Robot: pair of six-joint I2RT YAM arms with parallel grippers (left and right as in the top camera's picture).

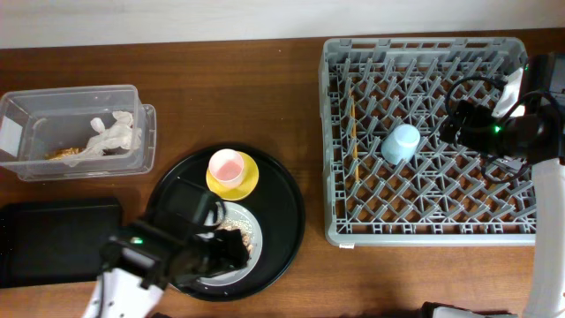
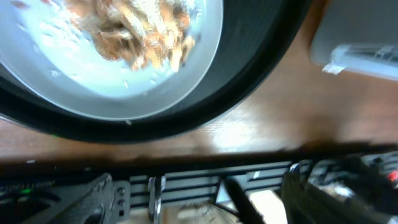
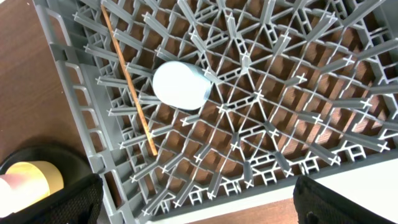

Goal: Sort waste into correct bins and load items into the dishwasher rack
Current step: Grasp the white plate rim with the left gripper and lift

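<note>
The grey dishwasher rack (image 1: 424, 231) holds a light-blue cup (image 1: 402, 143) upside down and wooden chopsticks (image 1: 353, 132); the right wrist view shows the cup (image 3: 180, 84) and chopsticks (image 3: 127, 87) too. My right gripper (image 1: 459, 124) (image 3: 199, 211) is open and empty above the rack. A pink cup (image 1: 226, 165) stands on a yellow saucer (image 1: 249, 181). The grey-white plate (image 1: 252, 231) (image 2: 93, 81) carries food scraps (image 2: 143, 31). My left gripper (image 1: 216, 254) (image 2: 211, 199) is open over the plate's near edge. The clear tub (image 1: 75, 97) holds white tissue (image 1: 113, 134) and scraps (image 1: 66, 153).
The cup, saucer and plate sit on a large round black tray (image 1: 287, 203) (image 2: 249, 74). A shallow black rectangular tray (image 1: 53, 234) lies at the front left, partly under my left arm. The rack's corner (image 2: 354, 37) shows in the left wrist view.
</note>
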